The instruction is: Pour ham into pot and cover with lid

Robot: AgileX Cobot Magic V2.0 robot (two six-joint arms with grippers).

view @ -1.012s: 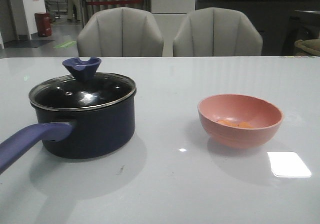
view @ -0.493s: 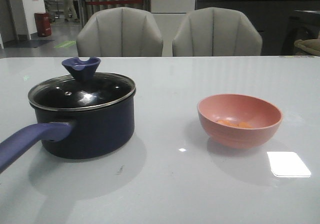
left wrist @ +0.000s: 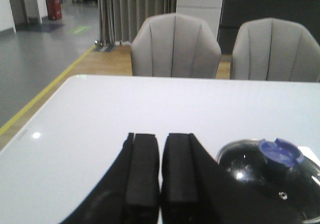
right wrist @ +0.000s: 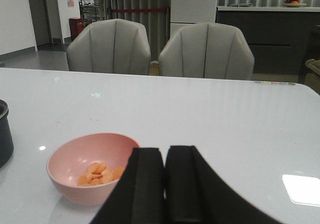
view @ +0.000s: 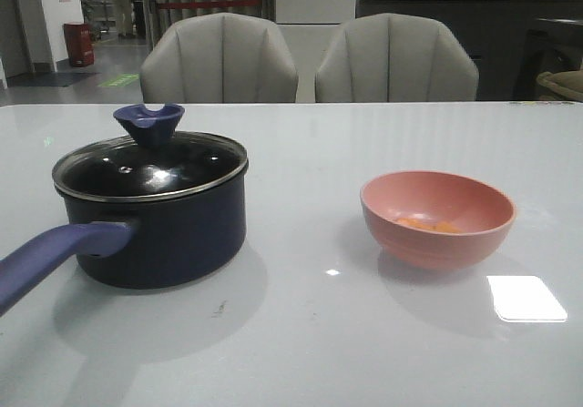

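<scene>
Pot: the pot (view: 164,229) stands at 9 o'clock on the table in the front view, its long handle (view: 55,257) running toward 7 o'clock.
Lid: the lid (view: 150,164) sits on the pot's rim, closing it, with the blue knob (view: 148,123) upright on top.
Ham: the ham (view: 424,224) lies as a few orange pieces inside the pink bowl (view: 437,218), which stands at 3 o'clock, well apart from the pot.
Front view only: it shows pot and bowl together, and neither arm.
Left wrist view only: the left gripper (left wrist: 160,176) shows its two black fingers pressed together with nothing between them; the lid (left wrist: 272,176) and its knob (left wrist: 280,152) lie just beyond the fingers, apart from them.
Right wrist view only: the right gripper (right wrist: 164,184) also has its fingers closed flat on each other, empty; it gives the clearest look at the ham (right wrist: 99,173), a small heap on the floor of the bowl (right wrist: 90,166), which is near the fingers but not touching them. A dark sliver of the pot (right wrist: 5,134) shows at the frame's edge.
Surface: a glossy white table (view: 301,334) with a bright rectangular reflection (view: 526,298) near the bowl, at 4 o'clock.
Room: two grey chairs (view: 219,59) stand behind the table at 12 o'clock; beyond them are curtains, a dark counter and a red bin (view: 79,44) at 10 o'clock.
</scene>
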